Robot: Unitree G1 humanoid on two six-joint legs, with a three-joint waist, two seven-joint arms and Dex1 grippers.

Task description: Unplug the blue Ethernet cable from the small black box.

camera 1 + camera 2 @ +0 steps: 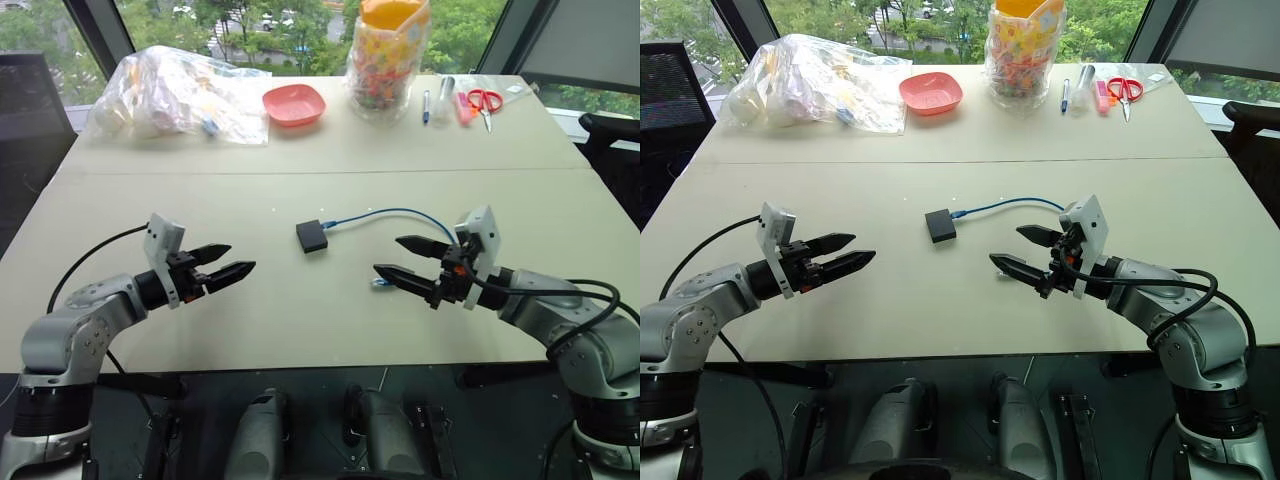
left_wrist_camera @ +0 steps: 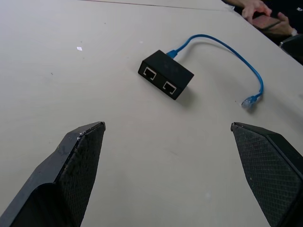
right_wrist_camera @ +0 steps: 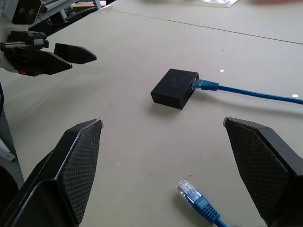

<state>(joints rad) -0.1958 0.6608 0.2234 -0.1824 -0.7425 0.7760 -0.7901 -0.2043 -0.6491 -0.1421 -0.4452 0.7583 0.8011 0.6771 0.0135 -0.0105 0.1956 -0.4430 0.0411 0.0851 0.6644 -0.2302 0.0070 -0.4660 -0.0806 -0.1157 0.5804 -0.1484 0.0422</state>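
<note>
One small black box [image 1: 311, 236], one blue Ethernet cable [image 1: 390, 213], one red bowl [image 1: 294, 104], one pair of scissors [image 1: 486, 102].

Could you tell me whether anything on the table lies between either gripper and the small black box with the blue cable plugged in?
Nothing visible does. Bare table separates the open left gripper from the small black box. Toward the open right gripper, only the blue Ethernet cable itself arcs round, its loose plug lying beneath that gripper.

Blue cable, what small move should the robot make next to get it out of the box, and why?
Probably bring the open left tool onto the black box to steady it: the blue cable is still plugged in, and both tools hover apart from it.
</note>
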